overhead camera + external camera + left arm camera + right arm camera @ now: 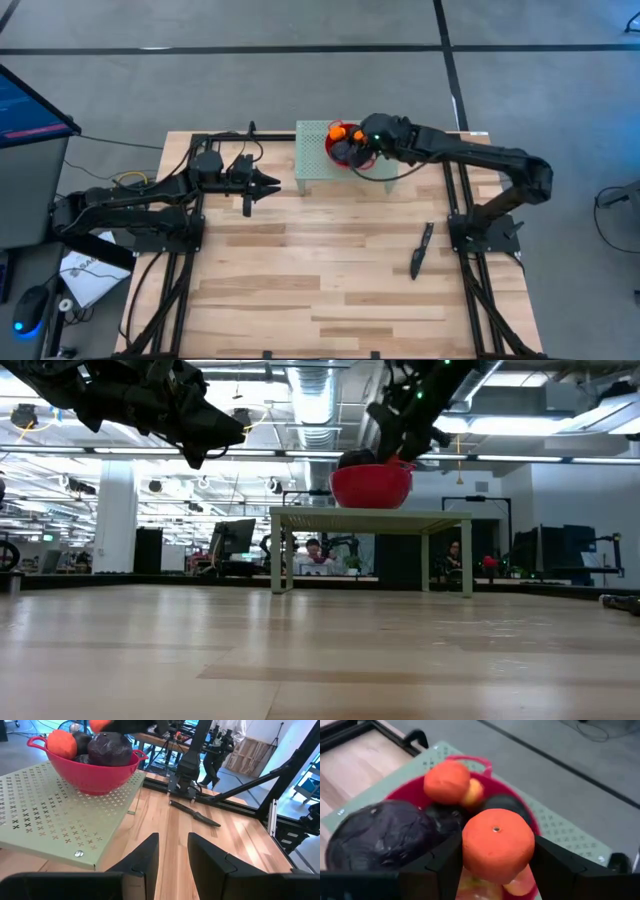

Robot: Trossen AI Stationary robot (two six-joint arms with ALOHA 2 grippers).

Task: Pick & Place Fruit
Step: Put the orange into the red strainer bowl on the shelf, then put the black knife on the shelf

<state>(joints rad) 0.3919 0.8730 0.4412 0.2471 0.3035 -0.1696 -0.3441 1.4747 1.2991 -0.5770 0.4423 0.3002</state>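
A red translucent bowl (350, 148) stands on a pale green perforated stand (315, 160) at the table's far side. It holds toy fruit: a large dark purple one (380, 837), an orange one (446, 781), a yellowish one behind it and darker ones. My right gripper (497, 857) reaches over the bowl from the right and is shut on another orange fruit (497, 845). My left gripper (172, 852) hovers open above the table, left of the stand, and touches nothing. My right gripper pinches the orange fruit by its two opposite sides (467, 847), one finger (445, 867) on each. The fruit's dimpled end (496, 829) faces the camera. It sits over the pile in the bowl. I cannot tell whether it rests on the fruit below.
A thin black tool (421, 250) lies on the wooden table near the right arm's base. Black frame rails (460, 200) run along both sides. The stand raises the bowl above the table (370, 515). People show in the room beyond the table.
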